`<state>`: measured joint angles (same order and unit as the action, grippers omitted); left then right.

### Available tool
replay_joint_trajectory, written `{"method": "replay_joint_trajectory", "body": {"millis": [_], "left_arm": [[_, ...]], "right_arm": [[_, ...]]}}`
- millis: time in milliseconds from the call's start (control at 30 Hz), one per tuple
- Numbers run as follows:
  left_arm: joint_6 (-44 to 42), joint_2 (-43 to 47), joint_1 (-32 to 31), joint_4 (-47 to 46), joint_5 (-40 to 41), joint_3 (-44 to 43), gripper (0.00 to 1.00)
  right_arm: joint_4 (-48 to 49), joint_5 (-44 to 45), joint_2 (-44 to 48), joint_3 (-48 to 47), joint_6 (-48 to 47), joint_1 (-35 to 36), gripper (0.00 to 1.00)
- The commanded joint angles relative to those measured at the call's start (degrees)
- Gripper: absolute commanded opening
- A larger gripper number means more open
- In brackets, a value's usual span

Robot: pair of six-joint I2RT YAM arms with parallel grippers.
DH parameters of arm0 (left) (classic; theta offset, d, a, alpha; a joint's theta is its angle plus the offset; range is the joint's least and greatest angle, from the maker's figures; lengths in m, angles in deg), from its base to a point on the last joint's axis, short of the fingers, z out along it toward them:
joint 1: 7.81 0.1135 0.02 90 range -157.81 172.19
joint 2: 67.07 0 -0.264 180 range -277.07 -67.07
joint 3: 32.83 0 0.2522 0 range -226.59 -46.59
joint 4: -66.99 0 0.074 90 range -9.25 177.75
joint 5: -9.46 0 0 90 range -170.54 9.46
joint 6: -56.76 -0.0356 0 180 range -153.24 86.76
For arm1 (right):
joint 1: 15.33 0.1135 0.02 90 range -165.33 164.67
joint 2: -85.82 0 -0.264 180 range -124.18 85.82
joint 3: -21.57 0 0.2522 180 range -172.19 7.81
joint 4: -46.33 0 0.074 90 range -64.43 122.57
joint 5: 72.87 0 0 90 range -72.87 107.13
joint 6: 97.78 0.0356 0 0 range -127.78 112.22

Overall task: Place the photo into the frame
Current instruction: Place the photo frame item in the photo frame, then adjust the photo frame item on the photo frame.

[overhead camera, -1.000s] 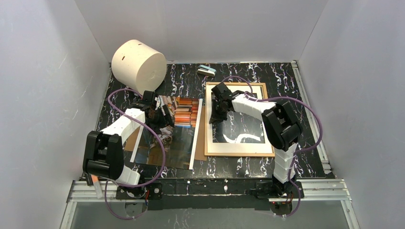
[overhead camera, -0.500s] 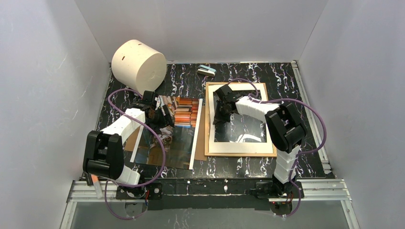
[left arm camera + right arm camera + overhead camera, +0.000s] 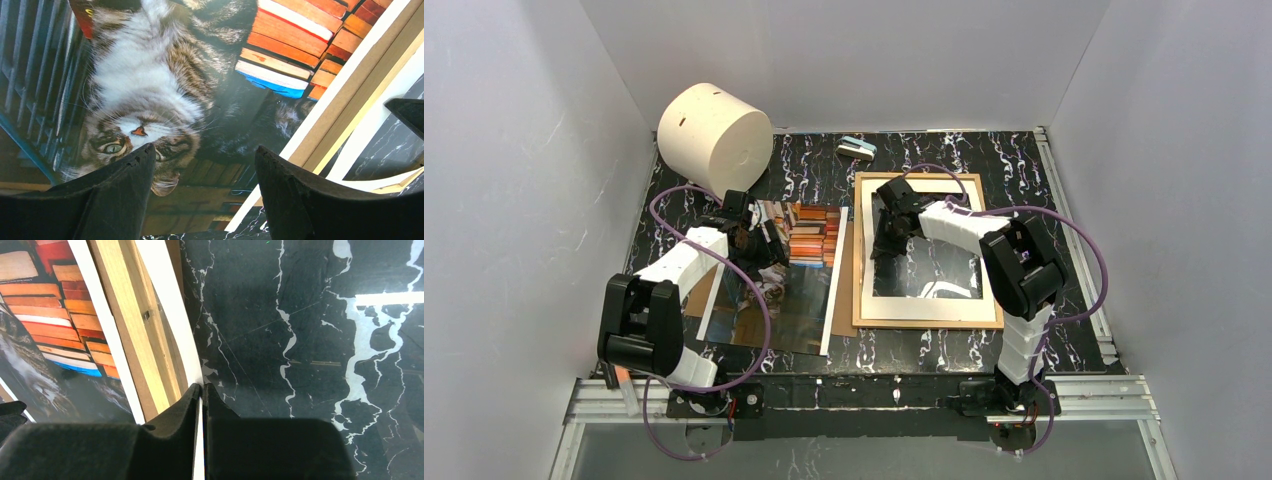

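White mat sheet (image 3: 170,315) is pinched at its inner edge by the nearly closed right gripper (image 3: 201,390). Over the photo (image 3: 150,90) the left gripper (image 3: 202,150) hangs wide open, empty.

On the black marbled table (image 3: 804,170), the photo (image 3: 789,290) lies left of centre, with the left gripper (image 3: 759,240) over its middle. Just right of it lies the frame (image 3: 924,324) with a white mat (image 3: 924,309) on it (marble shows through the opening). The right gripper (image 3: 881,250) sits at the mat's left strip. A white cylinder (image 3: 714,135) rests far left.
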<state>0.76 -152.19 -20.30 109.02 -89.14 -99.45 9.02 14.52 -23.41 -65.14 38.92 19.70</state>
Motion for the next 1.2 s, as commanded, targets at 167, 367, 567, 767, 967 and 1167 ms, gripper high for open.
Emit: {"method": "replay_joint_trajectory", "body": {"millis": [167,367,567,767,967,1167], "left_arm": [[-0.96,0.31,0.10,1.34,-0.10,-1.46,0.70],[-0.78,0.23,0.14,1.35,0.03,-1.36,0.70],[-0.47,0.46,0.12,1.35,-0.48,-1.52,0.71],[0.08,0.99,0.10,0.89,-2.96,-1.97,0.72],[1.15,2.49,-2.54,-2.90,-7.94,-2.21,0.74],[2.90,1.81,-9.79,-8.65,-9.13,-2.88,0.79]], "right_arm": [[2.00,-0.48,-2.43,-1.32,-5.59,-0.44,0.21],[5.05,-1.52,-2.27,-0.56,-8.54,-0.50,0.30],[4.90,0.06,1.39,0.01,-7.91,-0.48,0.47],[2.14,2.34,10.60,4.97,-6.08,-1.08,0.56],[-3.13,5.36,20.91,14.14,-4.69,-5.20,0.56],[-5.72,7.94,27.30,19.39,-7.58,-21.11,0.63]]}}
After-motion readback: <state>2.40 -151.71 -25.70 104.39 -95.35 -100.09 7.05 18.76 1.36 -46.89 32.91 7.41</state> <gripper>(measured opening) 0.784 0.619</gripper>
